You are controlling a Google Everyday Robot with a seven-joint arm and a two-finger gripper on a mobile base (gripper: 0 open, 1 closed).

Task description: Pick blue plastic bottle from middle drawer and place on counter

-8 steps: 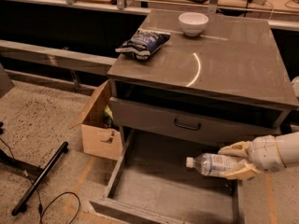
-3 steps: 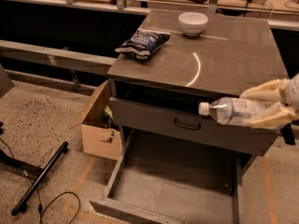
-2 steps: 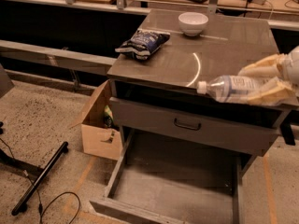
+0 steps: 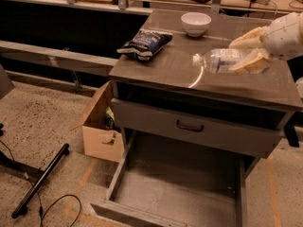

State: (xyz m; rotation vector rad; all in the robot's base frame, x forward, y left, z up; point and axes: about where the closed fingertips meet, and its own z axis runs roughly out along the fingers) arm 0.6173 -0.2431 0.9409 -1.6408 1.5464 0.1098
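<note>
Claw (image 4: 242, 54) round clear bottle (image 4: 217, 60) over counter (image 4: 161, 66)

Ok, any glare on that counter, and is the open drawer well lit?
Camera view: a curved glare streak on the counter, under the cap of the blue plastic bottle, which the gripper holds above it; the middle drawer is dim, darkest at its back.

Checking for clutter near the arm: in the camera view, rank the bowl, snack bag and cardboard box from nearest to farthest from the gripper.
The gripper, over the counter's right side, holds the bottle.
1. Bowl, counter's back.
2. Snack bag, counter's left.
3. Cardboard box, below, left of the counter.
</note>
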